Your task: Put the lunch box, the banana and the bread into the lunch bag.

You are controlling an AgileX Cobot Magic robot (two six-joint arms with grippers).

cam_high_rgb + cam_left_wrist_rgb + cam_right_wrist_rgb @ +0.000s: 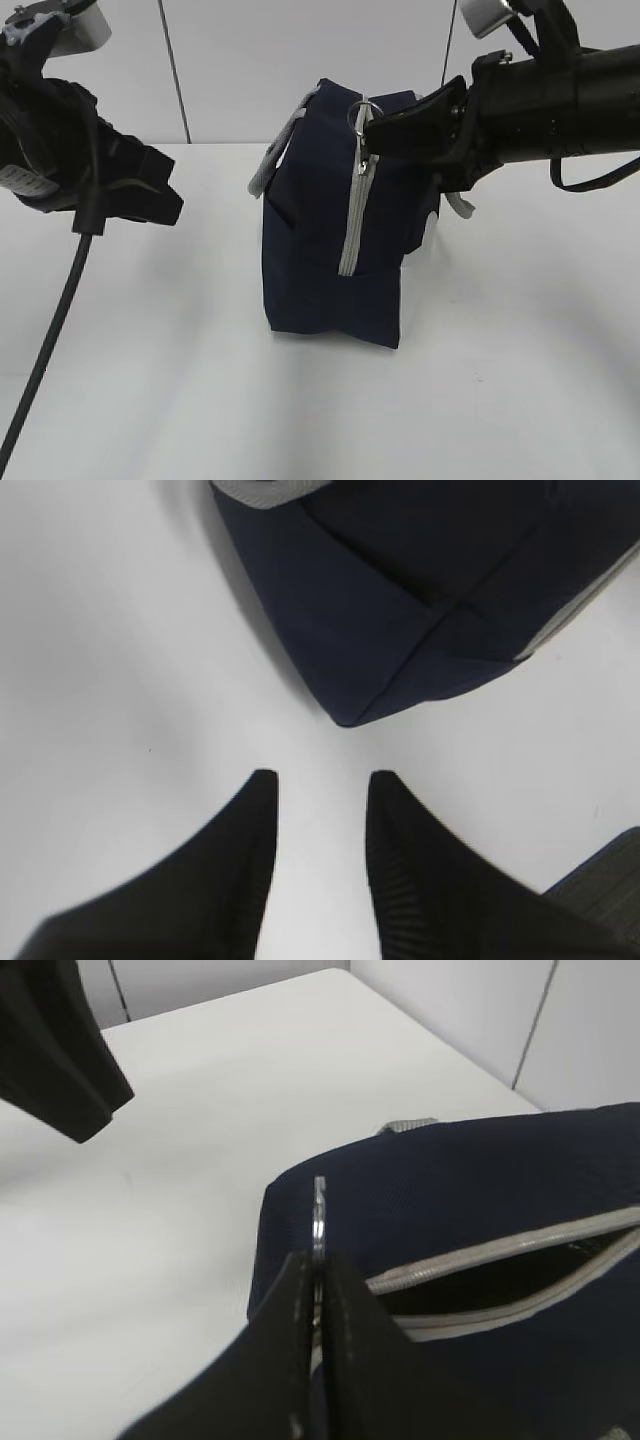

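The navy-blue lunch bag (335, 250) stands upright in the middle of the white table, with its grey zipper (352, 220) running down the near end. My right gripper (375, 122) is shut on the metal ring pull (319, 1218) at the bag's top. In the right wrist view the zipper (480, 1260) is partly open along the top of the lunch bag (470, 1200). My left gripper (320, 780) is open and empty, above the table just left of the bag's corner (400, 630). The lunch box, banana and bread are out of view.
A grey strap handle (275, 160) hangs off the bag's left side. The left arm's black cable (45, 350) droops to the table at the front left. A white wall stands behind the table.
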